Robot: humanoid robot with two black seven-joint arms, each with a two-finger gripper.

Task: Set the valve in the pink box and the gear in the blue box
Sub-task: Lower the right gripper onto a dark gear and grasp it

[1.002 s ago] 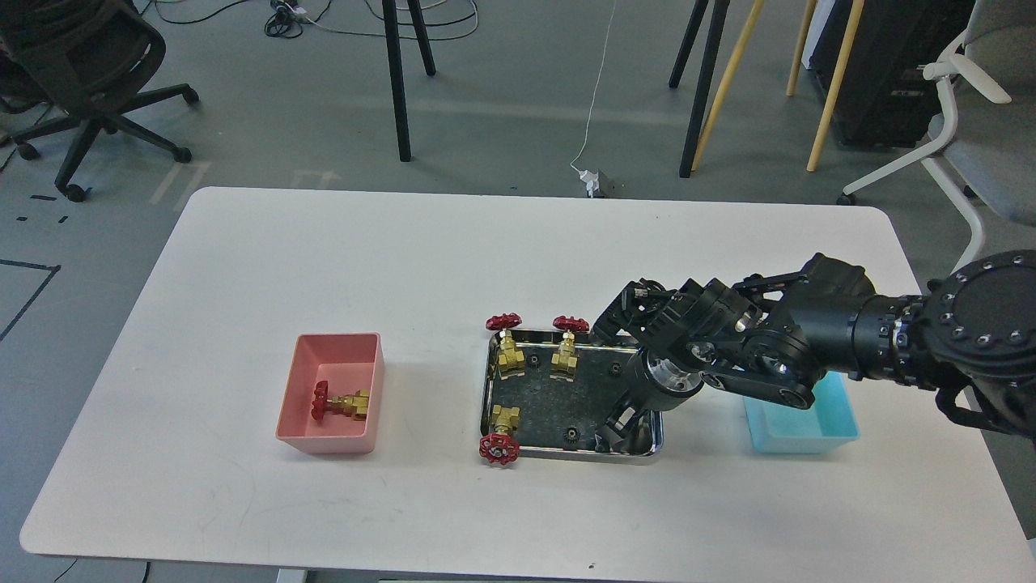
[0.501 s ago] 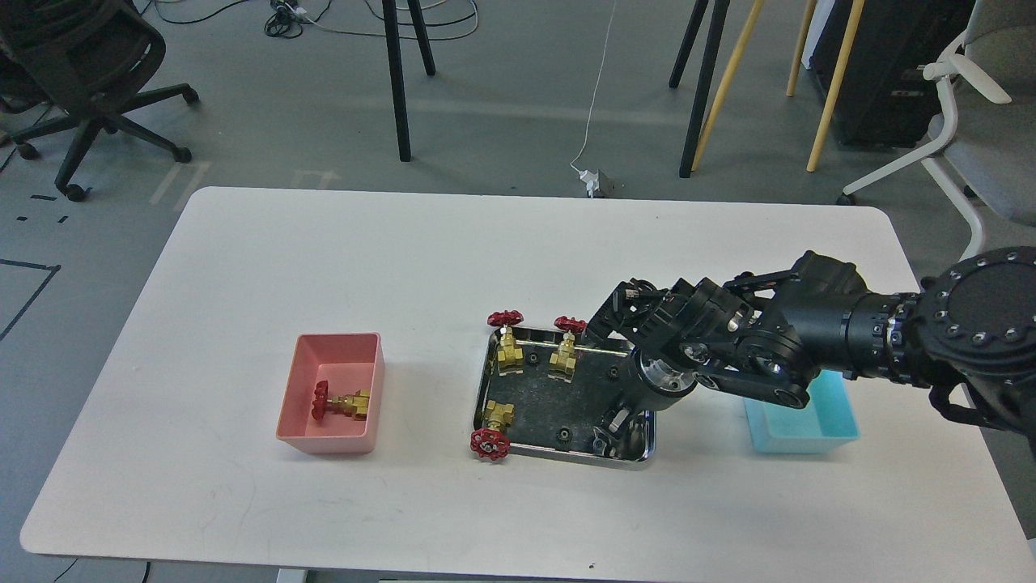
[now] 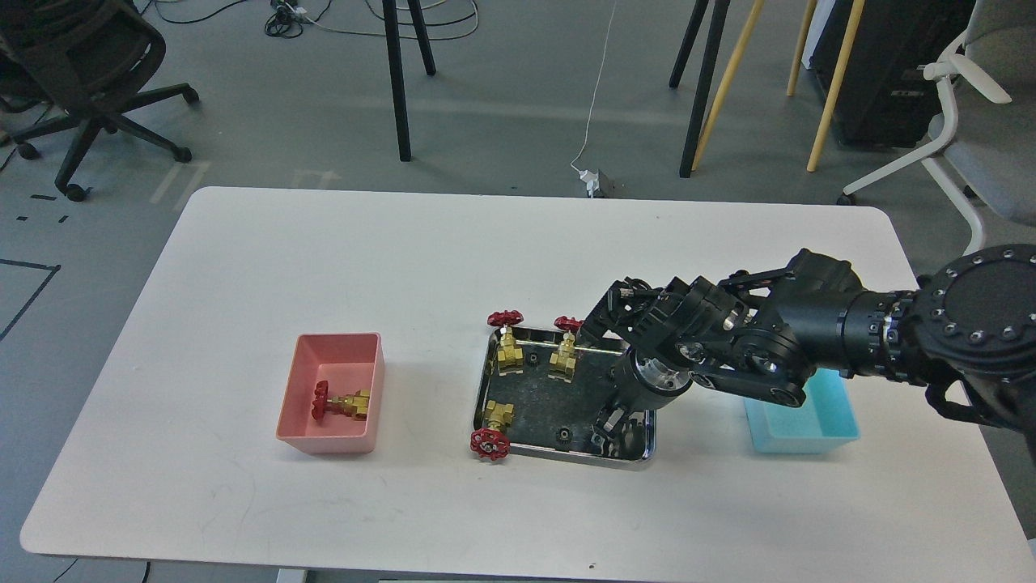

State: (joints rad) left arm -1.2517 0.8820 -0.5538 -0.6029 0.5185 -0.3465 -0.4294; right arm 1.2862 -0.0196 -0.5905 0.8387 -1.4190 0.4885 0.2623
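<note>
A salmon-pink box [image 3: 366, 380] at the table's left holds one brass valve with a red handwheel [image 3: 340, 402]. Three more valves stand in a shiny steel tray [image 3: 536, 405]: two at its back [image 3: 508, 344] [image 3: 565, 350], one at its front left corner [image 3: 492, 427]. Tiny black gears [image 3: 560, 436] lie on the tray floor. The cyan-blue box [image 3: 809, 425] sits right of the tray, partly hidden by my right arm. My right gripper [image 3: 611, 427] points down into the tray's front right corner; its fingers are dark and I cannot tell them apart. The left gripper is out of view.
The white table [image 3: 405, 259] stretches back behind the boxes. The tray sits between the two boxes, near the front half. Chairs and stand legs are on the floor beyond the table's far edge.
The steel tray with its valves has slid a little to the left and turned slightly. My right gripper has moved left with it, staying in the tray's front right corner.
</note>
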